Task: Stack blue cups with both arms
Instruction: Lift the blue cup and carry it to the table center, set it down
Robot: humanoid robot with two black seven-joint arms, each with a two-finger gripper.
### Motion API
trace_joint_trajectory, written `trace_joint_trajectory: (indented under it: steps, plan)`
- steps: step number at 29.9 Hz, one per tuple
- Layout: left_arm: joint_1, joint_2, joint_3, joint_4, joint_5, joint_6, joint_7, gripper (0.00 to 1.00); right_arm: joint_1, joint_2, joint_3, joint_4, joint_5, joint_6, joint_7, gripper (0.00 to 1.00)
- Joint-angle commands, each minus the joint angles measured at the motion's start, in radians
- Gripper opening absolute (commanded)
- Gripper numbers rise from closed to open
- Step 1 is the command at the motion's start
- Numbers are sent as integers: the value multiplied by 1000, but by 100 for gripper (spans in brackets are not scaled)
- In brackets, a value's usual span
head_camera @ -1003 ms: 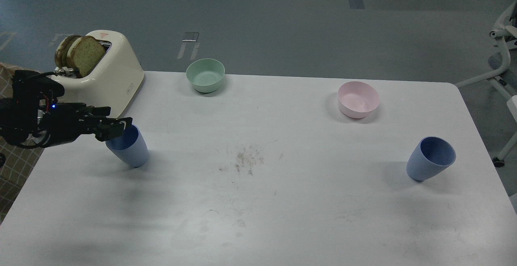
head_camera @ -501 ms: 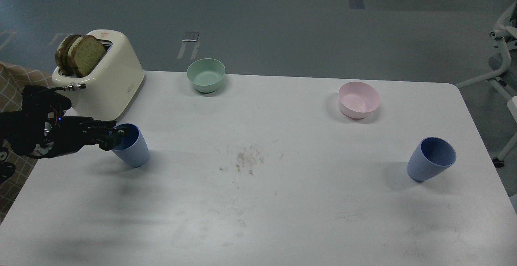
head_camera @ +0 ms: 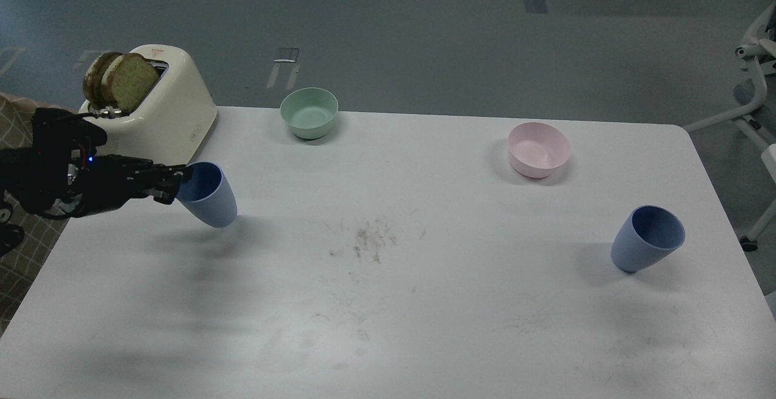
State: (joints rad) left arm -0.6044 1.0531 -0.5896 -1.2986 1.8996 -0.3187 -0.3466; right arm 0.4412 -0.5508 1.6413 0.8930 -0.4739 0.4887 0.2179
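Note:
One blue cup point(head_camera: 212, 196) is at the left, tilted with its base out to the right and off the white table point(head_camera: 388, 302). My left gripper point(head_camera: 173, 182) comes in from the left and is shut on this cup's near-left rim. The second blue cup point(head_camera: 645, 238) stands upright on the table at the right, alone. My right arm and its gripper are out of view.
A cream toaster point(head_camera: 163, 114) with bread slices stands at the back left, just behind my left arm. A pale green bowl point(head_camera: 309, 113) is at the back centre, a pale pink bowl point(head_camera: 538, 149) at the back right. Scuff marks are mid-table.
My left gripper closed on the left cup's rim, then lifted it up and a little right; the cup now tilts with its base off the table. The right cup has not moved.

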Motion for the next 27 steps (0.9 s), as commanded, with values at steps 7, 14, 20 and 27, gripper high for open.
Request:
trace_joint_trajectory:
  steps: [7, 14, 20, 27]
  plan:
    - [-319, -289, 4, -122, 62, -170, 41, 0, -68, -9, 101, 3, 0, 0, 0, 100]
    - [-440, -528, 214, -61, 157, -170, 54, 0, -108, -14, 158, 4, 1, 0, -2, 100]
    - [-440, -636, 284, 47, 184, -170, 61, 0, -142, -14, 196, 6, 1, 0, -2, 100]
    - [-400, -693, 287, 156, 226, -170, 63, 0, -165, -14, 201, 6, 1, 0, -2, 100]
